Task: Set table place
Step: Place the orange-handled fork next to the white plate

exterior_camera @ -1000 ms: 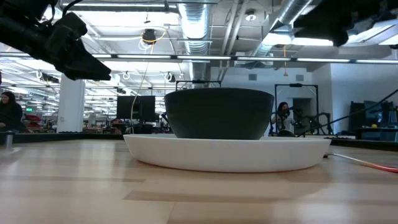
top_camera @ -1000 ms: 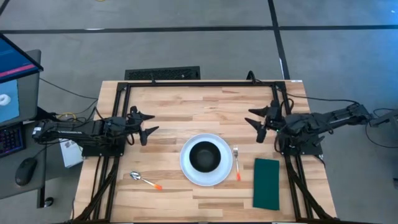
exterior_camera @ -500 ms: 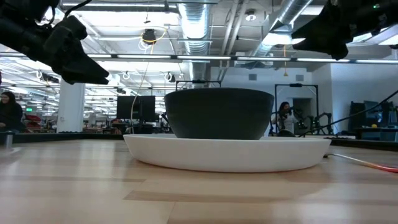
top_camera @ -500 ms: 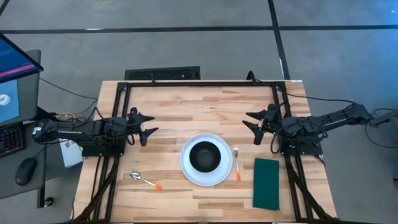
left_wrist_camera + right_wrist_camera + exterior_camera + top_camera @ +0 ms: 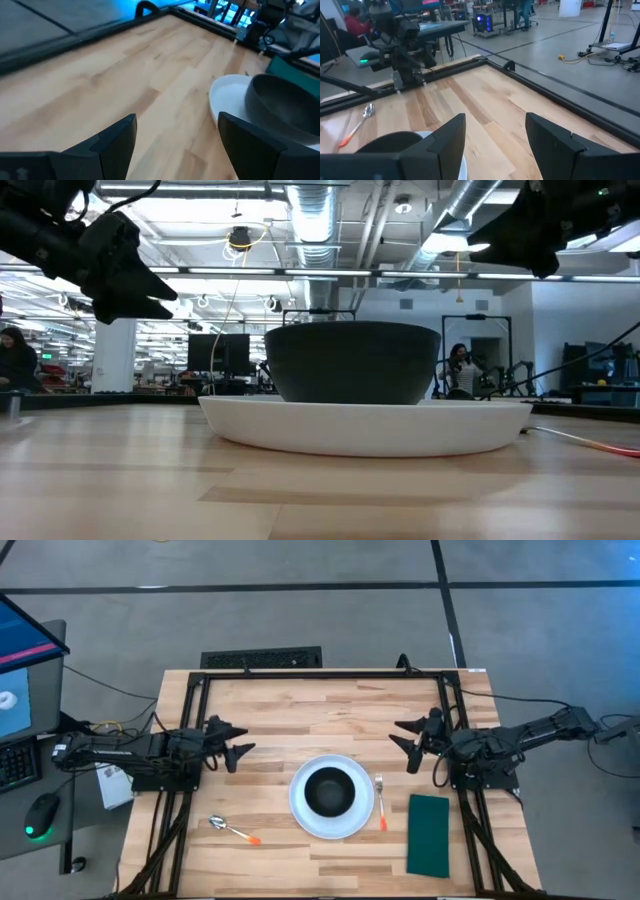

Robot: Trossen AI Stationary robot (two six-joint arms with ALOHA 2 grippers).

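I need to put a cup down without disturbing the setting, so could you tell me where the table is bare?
The widest bare stretch of table lies behind the plate, between the left gripper and right gripper. Bare wood also lies between spoon and plate. It is crowded on the plate's other side: the fork lies close, the napkin just beyond.

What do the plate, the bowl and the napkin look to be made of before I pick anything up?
Plate: probably glazed ceramic, smooth white with a thick rounded rim, though melamine is possible. Bowl: matte black, ceramic or plastic, no glare to tell by. Napkin: dark green, flat, dull, likely cloth or paper.
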